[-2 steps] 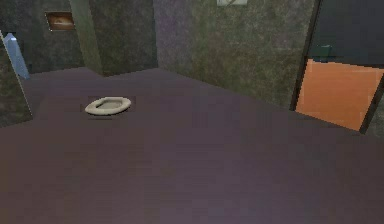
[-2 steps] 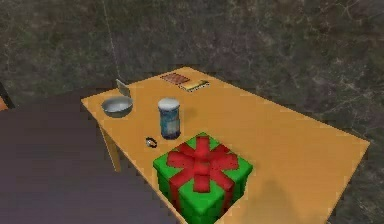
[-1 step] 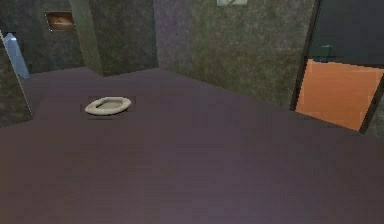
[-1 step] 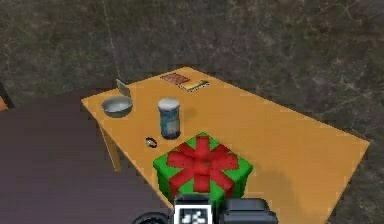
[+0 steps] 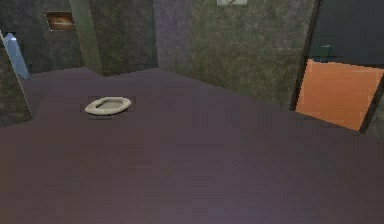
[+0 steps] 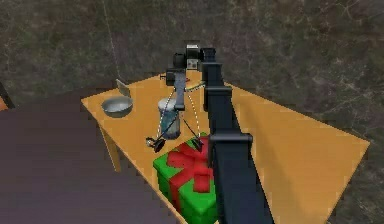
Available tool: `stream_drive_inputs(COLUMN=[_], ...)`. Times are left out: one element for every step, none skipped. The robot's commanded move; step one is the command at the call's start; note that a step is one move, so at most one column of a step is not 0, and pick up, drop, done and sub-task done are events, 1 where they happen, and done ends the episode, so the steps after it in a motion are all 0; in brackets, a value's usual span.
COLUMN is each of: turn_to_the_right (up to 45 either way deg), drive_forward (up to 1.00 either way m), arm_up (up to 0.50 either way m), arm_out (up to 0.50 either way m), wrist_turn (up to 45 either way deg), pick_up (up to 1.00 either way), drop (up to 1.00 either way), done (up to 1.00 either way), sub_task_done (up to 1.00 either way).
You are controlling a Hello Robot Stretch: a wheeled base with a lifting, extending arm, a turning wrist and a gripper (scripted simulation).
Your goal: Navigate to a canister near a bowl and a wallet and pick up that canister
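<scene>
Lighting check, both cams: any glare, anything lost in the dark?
Forward view: dim, no glare; orange panel and pale ring on the floor stand out. Arm side view: table well lit, grey canister and bowl readable; wall behind is dark.

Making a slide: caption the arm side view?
Stretch arm extended over an orange table, gripper near a grey canister between bowl and gift box.

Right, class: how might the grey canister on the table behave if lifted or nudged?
The canister looks rigid, so probably won't flex. Upright and taller than wide, it may tip if nudged, then roll. Its smooth side could slip.
</scene>
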Motion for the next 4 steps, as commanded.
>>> stream_drive_inputs(turn_to_the_right=[0.0,0.0,0.0,0.0], drive_forward=[0.00,0.00,0.00,0.00], arm_up=[0.00,0.00,0.00,0.00], arm_out=[0.00,0.00,0.00,0.00], wrist_turn=[45.0,45.0,45.0,21.0], pick_up=[0.00,0.00,0.00,0.00], drop=[0.00,0.00,0.00,0.00], done=[0.00,0.00,0.00,0.00], sub_task_done=[0.00,0.00,0.00,0.00])
